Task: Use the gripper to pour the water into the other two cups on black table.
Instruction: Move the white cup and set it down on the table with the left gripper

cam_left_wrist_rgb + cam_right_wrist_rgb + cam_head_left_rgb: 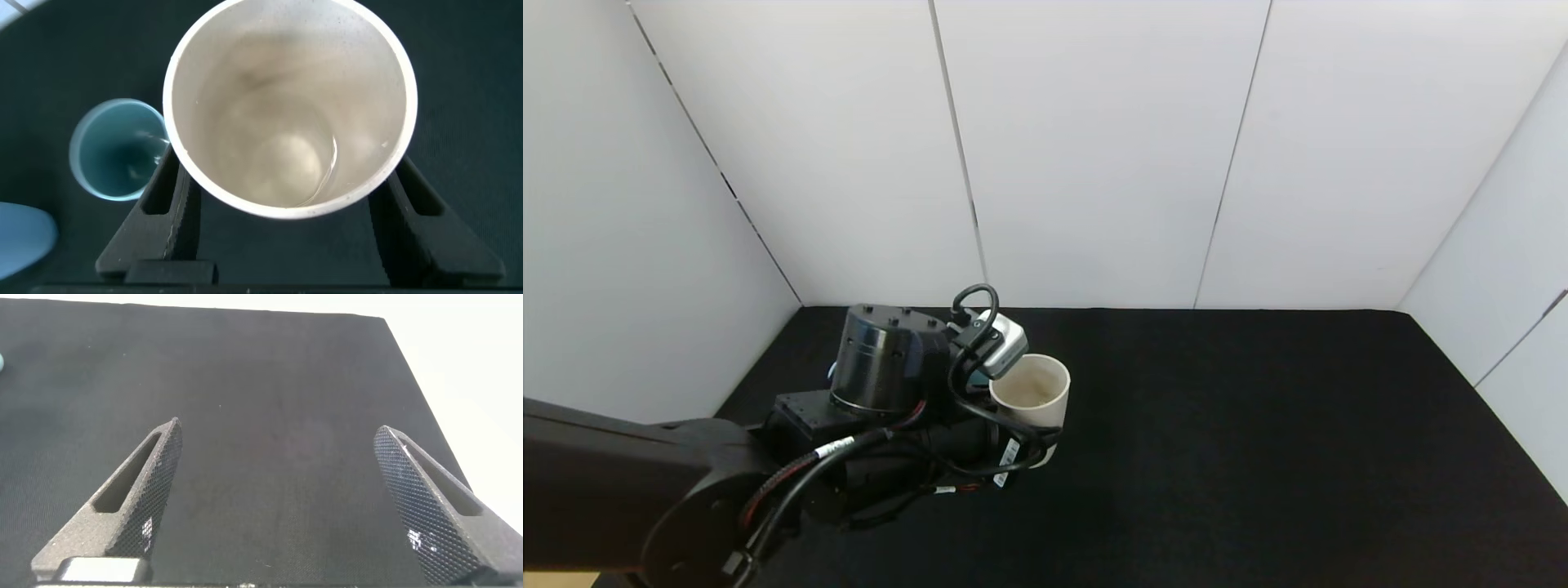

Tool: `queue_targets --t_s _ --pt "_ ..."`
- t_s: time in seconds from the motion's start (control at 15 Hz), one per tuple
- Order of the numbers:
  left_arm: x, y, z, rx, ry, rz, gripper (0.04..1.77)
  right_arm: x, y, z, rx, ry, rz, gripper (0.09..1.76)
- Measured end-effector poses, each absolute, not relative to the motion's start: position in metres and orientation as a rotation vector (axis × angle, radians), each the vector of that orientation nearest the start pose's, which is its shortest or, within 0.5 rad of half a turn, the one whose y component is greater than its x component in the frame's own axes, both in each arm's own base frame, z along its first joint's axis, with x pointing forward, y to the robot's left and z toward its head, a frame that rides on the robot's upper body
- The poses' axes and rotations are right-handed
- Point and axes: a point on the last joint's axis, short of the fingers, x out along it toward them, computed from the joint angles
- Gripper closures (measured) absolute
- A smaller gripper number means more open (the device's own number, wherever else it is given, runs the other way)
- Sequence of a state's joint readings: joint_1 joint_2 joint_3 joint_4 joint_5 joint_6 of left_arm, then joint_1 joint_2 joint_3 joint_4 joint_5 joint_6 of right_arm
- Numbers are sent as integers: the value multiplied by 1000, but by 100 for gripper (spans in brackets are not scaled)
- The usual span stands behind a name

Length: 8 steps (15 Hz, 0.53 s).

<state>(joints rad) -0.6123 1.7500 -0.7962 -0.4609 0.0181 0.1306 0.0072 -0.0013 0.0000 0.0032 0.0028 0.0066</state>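
item: left tool (286,208) — clenched on the cream cup (290,106), one finger (167,216) on each side of its wall; i hold it upright above the black desk (1258,425).
item: water (315,175) — a thin clear pool in the cream cup's bottom.
item: teal-green cup (118,151) — on the desk just beside the held cup, its mouth open upward; i judge the held cup must go down onto the desk, upright, to be let go.
item: light blue cup (24,233) — only an edge shows, beyond the teal one.
item: right tool (282,510) — released, empty, parked over bare desk well apart.
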Motion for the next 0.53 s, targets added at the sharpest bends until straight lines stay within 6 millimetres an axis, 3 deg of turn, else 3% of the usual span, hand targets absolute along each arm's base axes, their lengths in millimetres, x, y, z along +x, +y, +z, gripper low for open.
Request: queue_targets --t_s 0.27,0.53 --pt "248 -177 109 253 475 -606 62 -23 0 75 7 2 10 14" --pt "249 -177 84 221 487 -595 62 -23 0 75 7 2 10 14"
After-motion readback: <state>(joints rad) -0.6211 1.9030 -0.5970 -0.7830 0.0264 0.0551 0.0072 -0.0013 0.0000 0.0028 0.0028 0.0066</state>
